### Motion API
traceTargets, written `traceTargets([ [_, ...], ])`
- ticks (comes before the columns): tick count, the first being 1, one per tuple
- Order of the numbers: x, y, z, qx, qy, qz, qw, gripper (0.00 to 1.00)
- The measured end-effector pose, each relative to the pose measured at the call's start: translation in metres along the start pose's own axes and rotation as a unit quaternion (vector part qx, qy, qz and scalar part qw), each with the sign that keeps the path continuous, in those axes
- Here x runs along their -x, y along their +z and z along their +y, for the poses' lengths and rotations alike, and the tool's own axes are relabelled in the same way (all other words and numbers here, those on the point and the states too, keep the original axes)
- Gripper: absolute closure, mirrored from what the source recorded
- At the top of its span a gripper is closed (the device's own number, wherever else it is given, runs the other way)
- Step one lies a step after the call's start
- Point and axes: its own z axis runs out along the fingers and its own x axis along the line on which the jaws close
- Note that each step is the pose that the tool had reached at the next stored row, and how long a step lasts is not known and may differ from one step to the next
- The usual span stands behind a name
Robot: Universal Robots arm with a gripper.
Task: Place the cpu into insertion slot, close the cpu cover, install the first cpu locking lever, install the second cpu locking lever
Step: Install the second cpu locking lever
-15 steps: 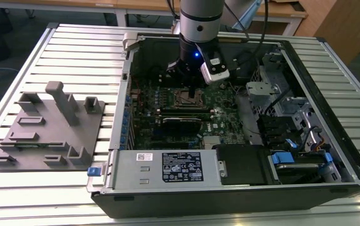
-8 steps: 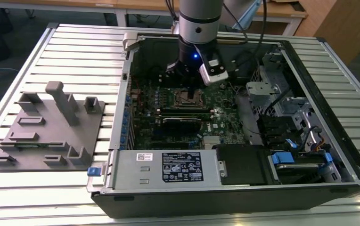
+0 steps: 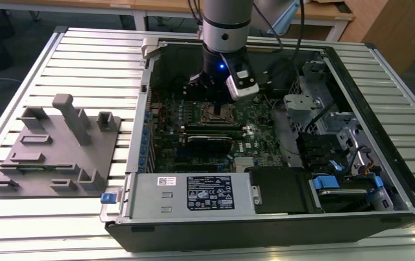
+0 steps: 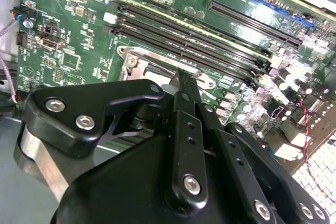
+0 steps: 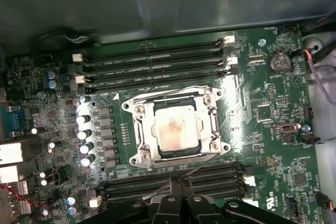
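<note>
The exterior view looks down from high and some way off, at a slant, on an open computer case (image 3: 265, 136) lying on a slatted table (image 3: 19, 228); the arm (image 3: 226, 27) comes in at 12 o'clock, and a grey fixture (image 3: 55, 147) lies at 9 o'clock. The first wrist view looks almost straight down, quite near, on the motherboard (image 5: 273, 129), with the insertion slot (image 5: 176, 127) at the middle and the gripper (image 5: 178, 184) at 6 o'clock. The second wrist view looks steeply down on the board, very near, over the gripper's black body. Both wrist views share the slot (image 4: 152, 69) and the long memory slots (image 4: 194, 38); the exterior view shares this socket area (image 3: 218, 112).
</note>
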Motion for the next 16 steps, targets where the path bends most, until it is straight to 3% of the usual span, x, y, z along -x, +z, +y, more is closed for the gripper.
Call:
traceTargets([
  [16, -0.0138, 0.0072, -0.0046, 0.0, 0.0, 0.0, 1.0, 0.9],
])
